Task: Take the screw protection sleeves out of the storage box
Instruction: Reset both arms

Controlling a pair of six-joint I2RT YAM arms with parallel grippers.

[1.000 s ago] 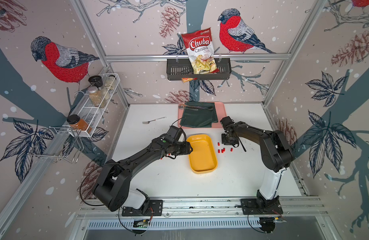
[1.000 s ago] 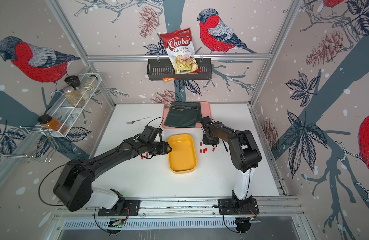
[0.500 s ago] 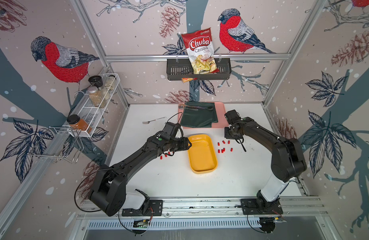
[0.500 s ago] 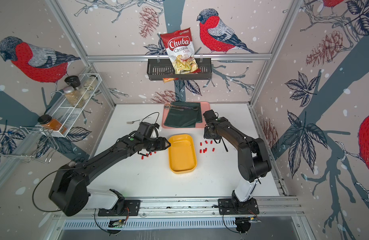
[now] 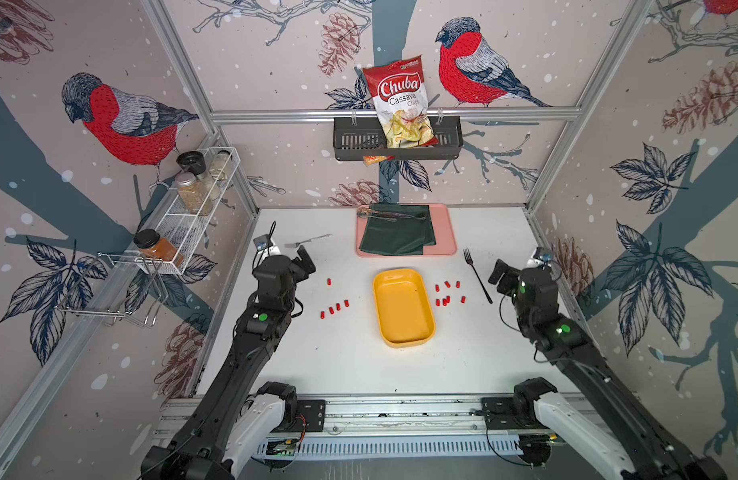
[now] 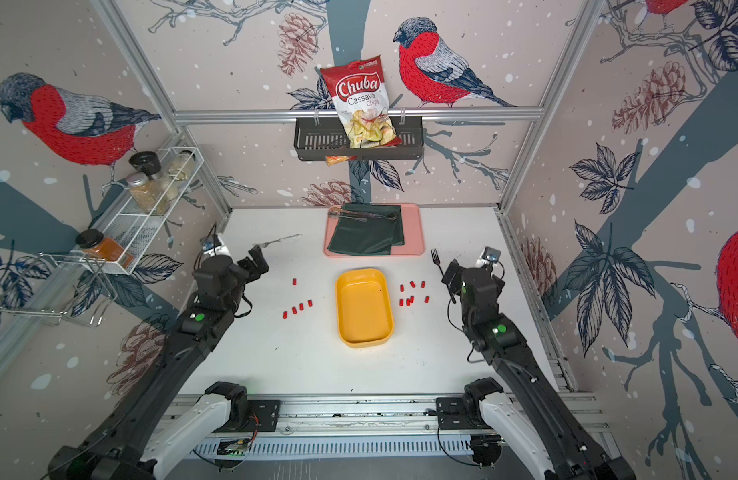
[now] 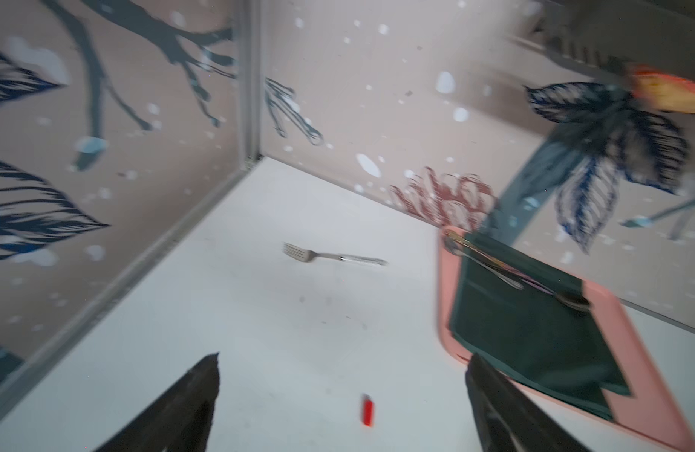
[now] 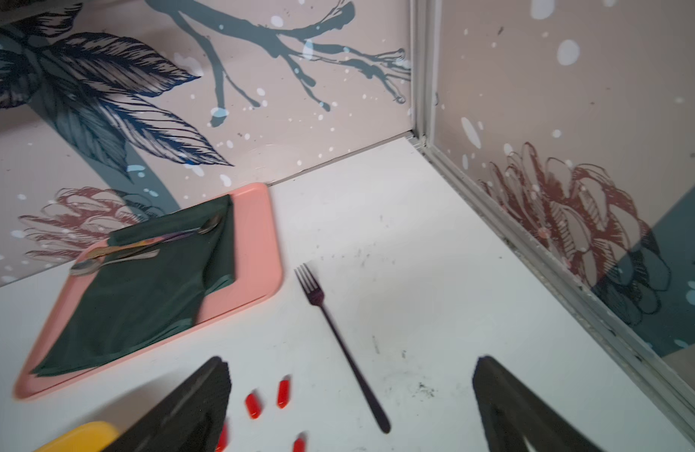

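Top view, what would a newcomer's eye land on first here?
The empty yellow-orange storage box sits at the middle of the white table, with tiny bright red screw protection sleeves scattered on the table beside both its long sides. Behind, a red Chuba cassava chips bag stands in the black wall basket on the back wall.

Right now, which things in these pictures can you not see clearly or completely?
Storage box, right wrist view: mostly hidden behind the right fingers and cut by the edge.
Screw protection sleeves, same view: some cut off, so no count.
Orange packet, in a top view: mostly hidden by the black basket.
Left wrist view: motion blur.
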